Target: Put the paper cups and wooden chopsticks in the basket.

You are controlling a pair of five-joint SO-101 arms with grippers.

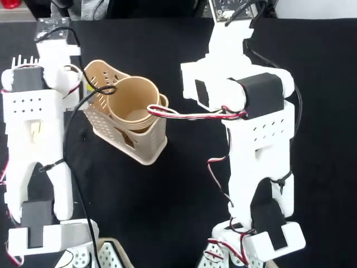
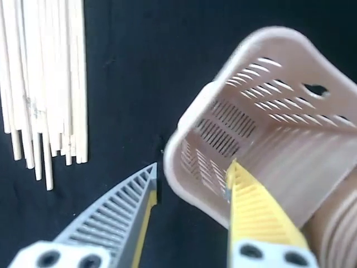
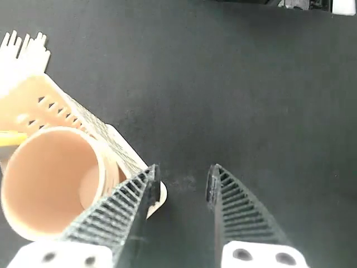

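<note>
The left gripper (image 2: 192,166) has its jaws spread astride a corner of the basket (image 2: 290,100), with the yellow finger (image 2: 251,212) inside and the grey finger (image 2: 117,218) outside; the right gripper (image 3: 183,167) holds nothing, its black jaws apart over the table (image 3: 251,84), just beside the basket's base; a stack of paper cups (image 3: 50,178) sits in the basket, open ends up; the wooden chopsticks (image 2: 44,84) lie in a bundle on the table, near the basket but outside it.
</note>
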